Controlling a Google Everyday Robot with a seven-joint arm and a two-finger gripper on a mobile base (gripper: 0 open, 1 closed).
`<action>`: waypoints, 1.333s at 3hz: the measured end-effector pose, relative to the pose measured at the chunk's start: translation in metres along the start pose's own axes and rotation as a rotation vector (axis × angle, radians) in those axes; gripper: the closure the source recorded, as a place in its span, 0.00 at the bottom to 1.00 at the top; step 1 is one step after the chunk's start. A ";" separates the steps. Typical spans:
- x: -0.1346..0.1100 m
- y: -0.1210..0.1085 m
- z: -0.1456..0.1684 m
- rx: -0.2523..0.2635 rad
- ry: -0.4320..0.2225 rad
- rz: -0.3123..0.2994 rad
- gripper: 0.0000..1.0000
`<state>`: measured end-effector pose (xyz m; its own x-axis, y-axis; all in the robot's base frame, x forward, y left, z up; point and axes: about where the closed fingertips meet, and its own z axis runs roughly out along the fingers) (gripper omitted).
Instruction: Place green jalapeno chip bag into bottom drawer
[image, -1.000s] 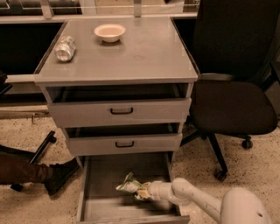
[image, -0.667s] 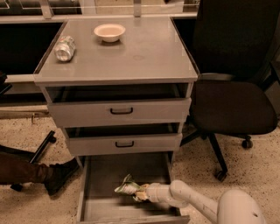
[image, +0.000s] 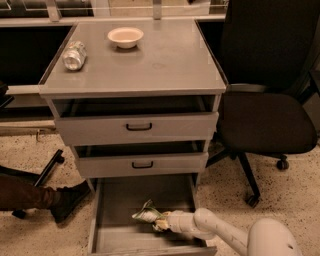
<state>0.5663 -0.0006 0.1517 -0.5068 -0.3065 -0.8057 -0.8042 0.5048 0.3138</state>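
The green jalapeno chip bag is a crumpled green-and-white bag inside the open bottom drawer, near its middle and low over the grey floor. My gripper reaches in from the lower right on a white arm and is opening at the bag's right end. The bag sticks out to the left of the fingertips. The drawer is pulled fully out below the two shallower drawers with black handles.
A crushed silver can and a cream bowl sit on the cabinet top. A black office chair stands to the right of the cabinet. A person's leg and shoe lie on the floor at the left.
My gripper has shifted slightly left and down inside the bottom drawer and is now opening at the bag. Nothing else has moved.
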 end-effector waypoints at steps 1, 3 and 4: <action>0.000 0.000 0.000 0.000 0.000 0.000 0.58; 0.000 0.000 0.000 0.000 0.000 0.000 0.12; 0.000 0.000 0.000 0.000 0.000 0.000 0.00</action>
<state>0.5662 -0.0005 0.1517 -0.5069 -0.3065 -0.8057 -0.8042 0.5046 0.3139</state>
